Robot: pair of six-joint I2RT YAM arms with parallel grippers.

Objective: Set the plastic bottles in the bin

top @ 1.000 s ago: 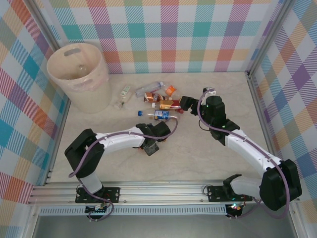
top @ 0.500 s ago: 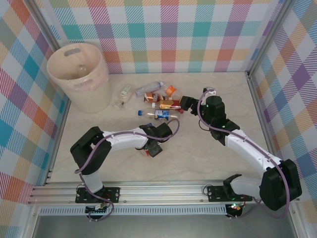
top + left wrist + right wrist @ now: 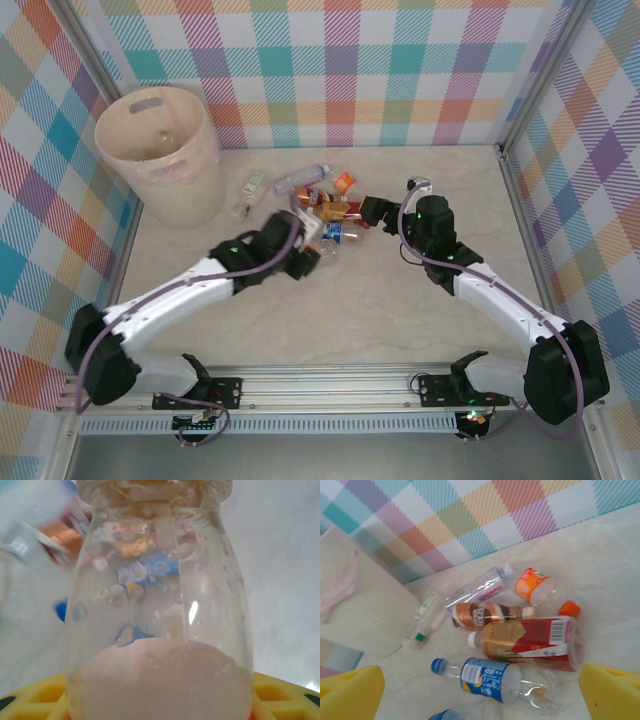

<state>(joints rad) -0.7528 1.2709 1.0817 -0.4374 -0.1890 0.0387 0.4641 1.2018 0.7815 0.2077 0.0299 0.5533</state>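
Over pale tabletop (image 3: 400,310), a clear bottle (image 3: 160,605) sits inside left claw (image 3: 308,258).

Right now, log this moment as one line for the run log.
left pincer: shut on clear bottle | right pincer: open, facing bottle pile | bin: upright, far left | pile: not yet binned

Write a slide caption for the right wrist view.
Right gripper, jaws open, facing the plastic bottles lying on the table; blue-label bottle nearest, bin at left.

glossy clear plastic bottles (image 3: 490,682), matt beige bin (image 3: 188,192)
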